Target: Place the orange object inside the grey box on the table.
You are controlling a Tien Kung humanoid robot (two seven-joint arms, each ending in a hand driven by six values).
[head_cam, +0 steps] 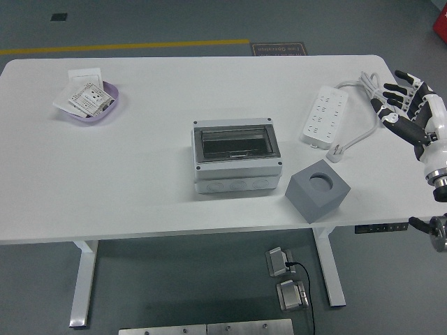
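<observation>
A grey cube box point(318, 190) with a round hole in its top stands near the table's front edge, right of centre. Left of it is a light grey enclosure point(236, 155) whose see-through lid is closed. No orange object shows anywhere in the head view. My right hand point(395, 98) hovers at the table's right edge, beside the power strip's cable, its fingers spread and holding nothing. It is well apart from both boxes. The left arm is out of the picture.
A white power strip point(323, 115) lies at the right with its cable point(364, 85) looped toward the far corner and its plug point(336, 153) just behind the cube. A purple bowl point(87, 102) of paper packets sits far left.
</observation>
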